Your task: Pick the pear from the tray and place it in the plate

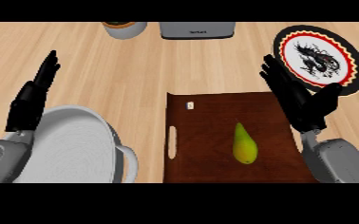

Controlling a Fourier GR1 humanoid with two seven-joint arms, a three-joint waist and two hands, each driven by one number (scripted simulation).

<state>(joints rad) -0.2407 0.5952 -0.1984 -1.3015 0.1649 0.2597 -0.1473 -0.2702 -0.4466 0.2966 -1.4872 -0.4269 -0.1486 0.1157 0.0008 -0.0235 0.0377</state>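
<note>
A yellow-green pear [243, 144] lies on the dark brown tray [210, 123] in the lower middle, stem end pointing away. The plate [317, 56], white with a black dragon motif and a red and black rim, sits at the far right. My right hand [301, 102] hovers open over the tray's right edge, between pear and plate, fingers straight and pointing up-left; it touches nothing. At the left edge my left hand [32, 99] rests open, fingers up, beside a grey pot.
A large grey pot [70, 144] with a side handle fills the lower left. At the back stand a grey cup with an orange rim [125, 29] and a grey toaster-like box [197, 30]. Bare wooden counter [119, 71] lies between them.
</note>
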